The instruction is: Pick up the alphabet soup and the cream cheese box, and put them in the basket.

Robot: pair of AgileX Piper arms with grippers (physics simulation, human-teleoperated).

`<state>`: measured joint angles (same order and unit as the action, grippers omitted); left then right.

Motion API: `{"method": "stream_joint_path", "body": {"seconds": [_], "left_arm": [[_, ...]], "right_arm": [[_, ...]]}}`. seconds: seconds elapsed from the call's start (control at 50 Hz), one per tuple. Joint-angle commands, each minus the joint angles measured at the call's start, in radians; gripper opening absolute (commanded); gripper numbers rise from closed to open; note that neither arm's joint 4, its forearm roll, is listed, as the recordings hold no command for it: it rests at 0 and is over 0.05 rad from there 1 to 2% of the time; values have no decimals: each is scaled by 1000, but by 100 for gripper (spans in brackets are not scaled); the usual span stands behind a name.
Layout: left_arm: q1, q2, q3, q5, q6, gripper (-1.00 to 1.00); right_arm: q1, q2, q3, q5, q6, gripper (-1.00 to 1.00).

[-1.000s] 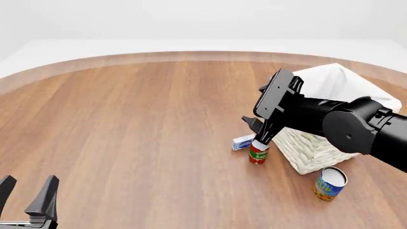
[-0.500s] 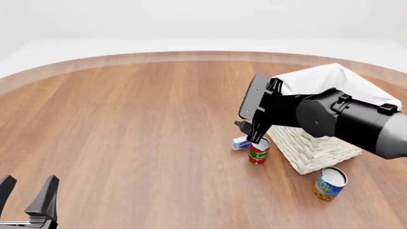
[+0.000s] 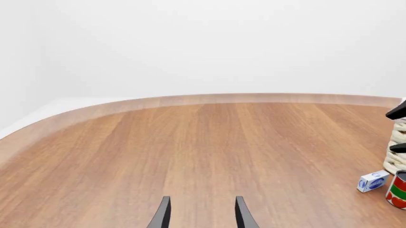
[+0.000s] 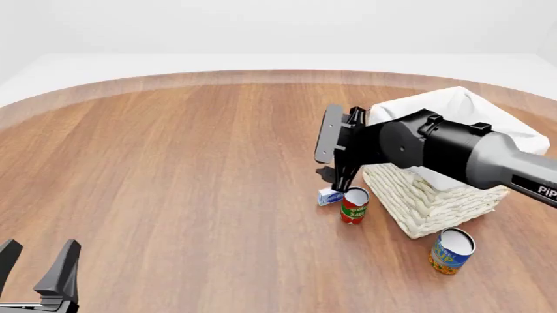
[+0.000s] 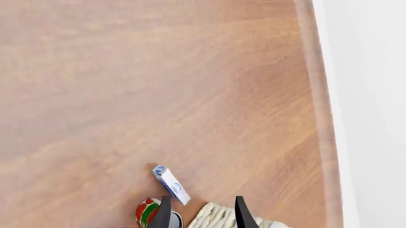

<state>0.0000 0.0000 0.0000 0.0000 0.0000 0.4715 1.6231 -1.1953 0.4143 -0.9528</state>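
White-blue cream cheese box (image 4: 330, 196) lies just beneath the parted right gripper (image 4: 335, 177).

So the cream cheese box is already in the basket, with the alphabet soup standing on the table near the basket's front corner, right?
Not quite. The cream cheese box is not in the basket; it lies on the table beside the red-and-green can, as the front view shows. The alphabet soup does stand on the table near the basket's front corner.

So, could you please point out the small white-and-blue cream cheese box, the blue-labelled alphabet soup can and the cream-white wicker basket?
small white-and-blue cream cheese box (image 4: 330, 196): front view, its top face.
blue-labelled alphabet soup can (image 4: 449, 253): front view, its label.
cream-white wicker basket (image 4: 428, 201): front view, its woven near wall.
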Motion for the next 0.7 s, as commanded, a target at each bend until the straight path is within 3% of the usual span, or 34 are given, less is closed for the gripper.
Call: {"method": "stream_joint_path", "body": {"seconds": [0.02,0.28,0.7], "left_arm": [[0,0,0,0,0,100],[0,0,0,0,0,100],[0,7,-4,-2,0,100]], "right_arm": [[30,27,-25,60,-25,100],[19,36,-18,88,-68,100],[19,85,-23,72,-43,100]]}}
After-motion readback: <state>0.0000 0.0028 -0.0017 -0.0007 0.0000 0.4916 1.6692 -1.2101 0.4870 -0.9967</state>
